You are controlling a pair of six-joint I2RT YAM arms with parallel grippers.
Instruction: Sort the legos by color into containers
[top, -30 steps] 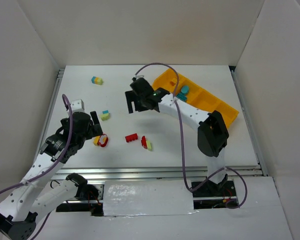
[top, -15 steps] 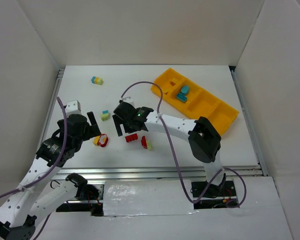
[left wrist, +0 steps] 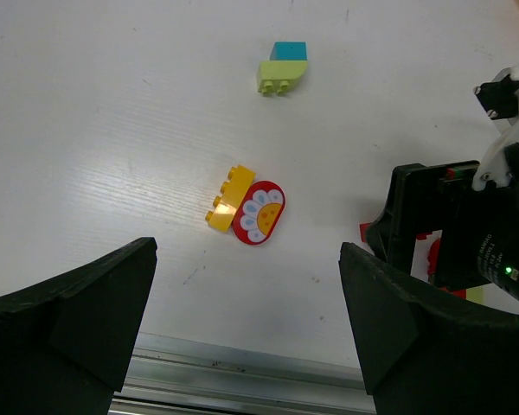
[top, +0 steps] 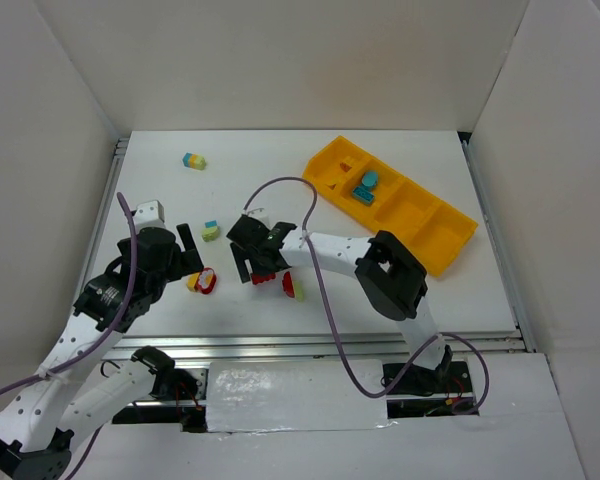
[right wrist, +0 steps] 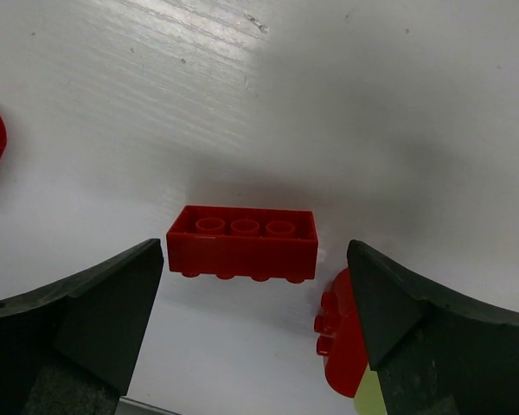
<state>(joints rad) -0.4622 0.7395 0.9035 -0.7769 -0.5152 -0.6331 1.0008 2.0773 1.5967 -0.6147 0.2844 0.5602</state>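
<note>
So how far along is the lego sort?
Early. Done: a teal brick sits in the tray. In hand: nothing gripped. The right claw is open astride a red brick, and the left claw is open above a yellow-red clump. Left: those two, plus a teal-yellow clump, a teal-green clump and a red-green clump on the table. The clumps likely need splitting.
</note>
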